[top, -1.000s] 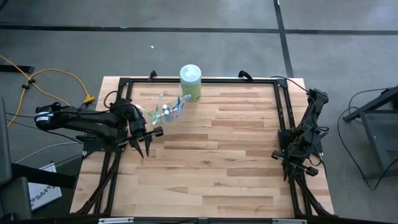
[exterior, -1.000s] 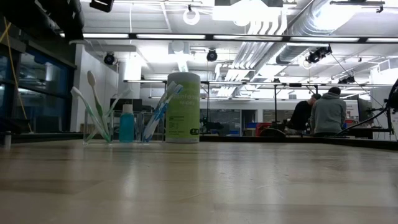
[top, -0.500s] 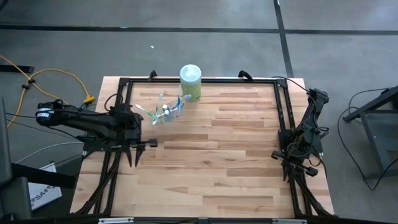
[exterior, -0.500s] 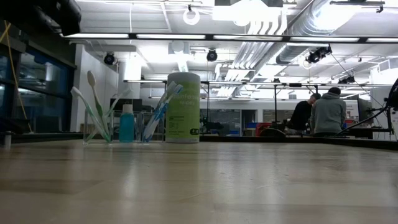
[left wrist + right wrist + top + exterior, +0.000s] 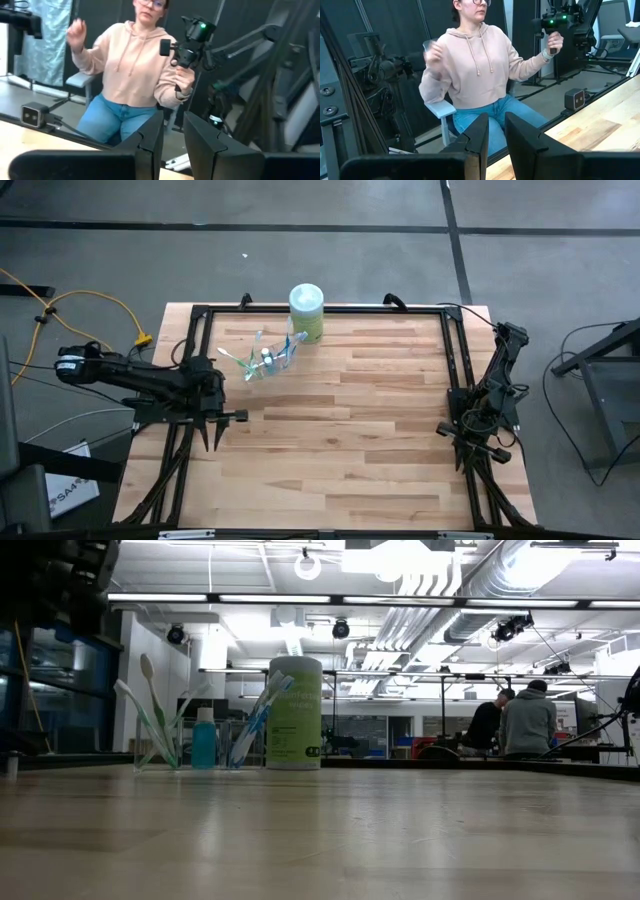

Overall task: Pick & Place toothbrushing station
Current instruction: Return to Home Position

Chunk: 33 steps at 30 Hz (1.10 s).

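A clear cup (image 5: 265, 360) with several slim white toothbrushes, blue and green accented, stands on its base at the table's far left. It also shows in the low view (image 5: 195, 740); the brushes lean out against its rim. My left gripper (image 5: 213, 433) is at the table's left edge, nearer than the cup and clear of it. Its fingers (image 5: 173, 135) stand a narrow gap apart and hold nothing. My right gripper (image 5: 482, 446) waits over the table's right edge, also with a narrow gap (image 5: 497, 132) and empty.
A white and green round canister (image 5: 306, 312) stands just right of the cup at the far edge, also in the low view (image 5: 295, 712). A small blue bottle (image 5: 204, 740) shows among the brushes. A seated person (image 5: 135, 70) holds a control handle beyond the table.
My left gripper has drawn back from beside the cup toward the table's left edge and a little toward the near edge, leaving the low view. The cup and brushes have stayed where they were.
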Available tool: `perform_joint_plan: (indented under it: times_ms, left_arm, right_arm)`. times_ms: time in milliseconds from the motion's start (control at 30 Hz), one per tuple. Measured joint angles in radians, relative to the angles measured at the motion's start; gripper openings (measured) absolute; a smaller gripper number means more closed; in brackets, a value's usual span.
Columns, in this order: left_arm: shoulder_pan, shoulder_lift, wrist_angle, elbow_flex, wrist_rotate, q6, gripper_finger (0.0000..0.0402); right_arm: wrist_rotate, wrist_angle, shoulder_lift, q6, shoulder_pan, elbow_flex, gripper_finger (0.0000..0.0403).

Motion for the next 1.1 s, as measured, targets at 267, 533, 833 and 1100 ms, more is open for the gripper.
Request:
perform_joint_plan:
  times_ms: [267,533,833,1100]
  left_arm:
    - [0.034,-0.095,-0.001,-0.067,0.043,-0.002,0.0071]
    - [0.067,-0.178,-0.001,-0.124,0.044,-0.004,0.0071]
    - [0.103,-0.243,-0.002,-0.174,0.047,-0.009,0.0071]
    - [0.129,-0.264,-0.006,-0.184,0.097,-0.072,0.0071]
  right_arm:
    - [0.000,0.001,0.000,0.000,0.000,0.000,0.0056]
    - [0.000,0.001,0.000,0.000,0.000,0.000,0.0056]
    - [0.000,0.002,0.000,0.000,0.000,0.000,0.0056]
    - [0.000,0.002,0.000,0.000,0.000,0.000,0.0056]
